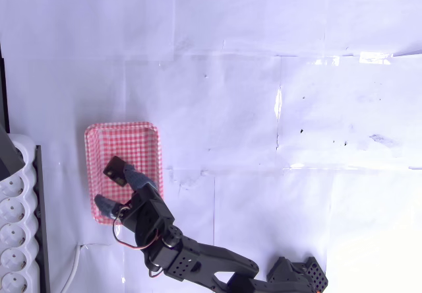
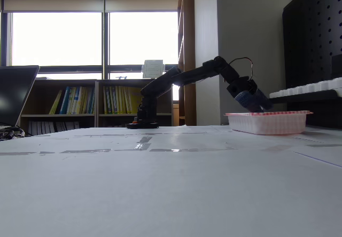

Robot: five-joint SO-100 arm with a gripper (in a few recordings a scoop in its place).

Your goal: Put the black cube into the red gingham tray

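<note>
Overhead view: the pincer (image 1: 117, 189) hung over the red gingham tray (image 1: 153, 149), its two grey-blue fingers spread wide. One fingertip (image 1: 130, 173) lay next to the black cube (image 1: 115, 169), while the other fingertip (image 1: 102, 204) stood well apart from it, near the tray's lower rim. The cube sat inside the tray, just beyond the upper fingertip, on the checked floor, tilted relative to the tray's edges. Whether the finger touched the cube could not be told. The cube was not clasped between the fingers. Behind the pincer, the dark arm (image 1: 198, 260) ran toward the lower right of the picture, with a red and a black wire looped beside the wrist. To the left of the pincer, past the tray's rim, a white power strip (image 1: 14, 233) lay along the picture's edge. The bench (image 1: 297, 75) stretched away above and to the right of the pincer, covered in white sheets joined with clear tape.

Fixed view: the pincer (image 2: 257, 105) dipped into the tray (image 2: 267, 123) from the left, its tips hidden behind the raised rim. The cube was concealed by that rim. The arm (image 2: 187, 77) reached back from the pincer to its base on the bench (image 2: 160, 183). Beyond the base stood a bookshelf (image 2: 91, 101) under bright windows.
</note>
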